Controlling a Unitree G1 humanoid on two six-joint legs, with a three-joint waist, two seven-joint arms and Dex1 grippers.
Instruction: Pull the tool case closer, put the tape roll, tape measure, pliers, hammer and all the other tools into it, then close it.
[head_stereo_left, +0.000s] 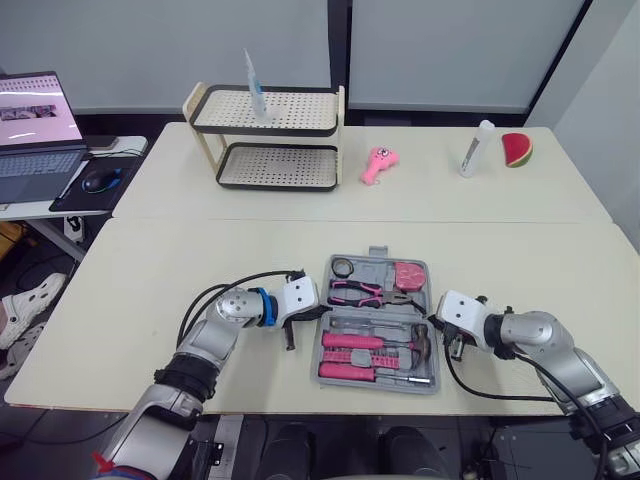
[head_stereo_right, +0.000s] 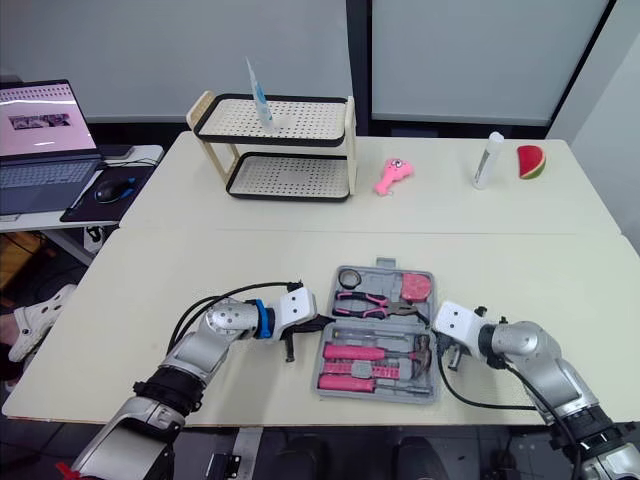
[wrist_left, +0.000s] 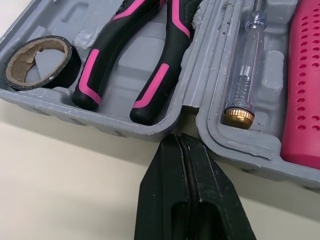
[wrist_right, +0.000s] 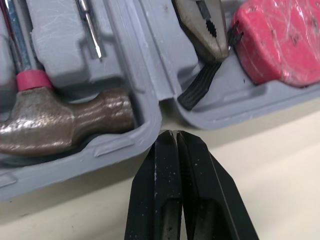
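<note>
- Left claw (wrist_left: 178, 137): fingers pressed together, holding nothing, tip at the notch between the two halves of the tool case (wrist_left: 60, 102), on its 9 o'clock side.
- Right claw (wrist_right: 174, 134): also fully closed and empty, tip at the matching notch on the case's 3 o'clock side.
- The case is grey moulded plastic, lying open and flat on the pale surface (head_stereo_left: 150, 300) near its front edge, between the two claws.
- Far half: black tape roll (wrist_left: 70, 62) at the 11 o'clock corner, pink-and-black pliers (wrist_left: 155, 85) in the middle, pink tape measure (wrist_right: 280, 40) at the 1 o'clock corner.
- Near half: hammer (wrist_right: 65, 120) with its worn metal head towards 3 o'clock, a clear-handled screwdriver (wrist_left: 245, 75) and pink-handled tools (head_stereo_left: 352, 342).
- Farther out: a two-tier rack (head_stereo_left: 268, 140) at 11 o'clock, a pink toy (head_stereo_left: 379, 164) at 12.
</note>
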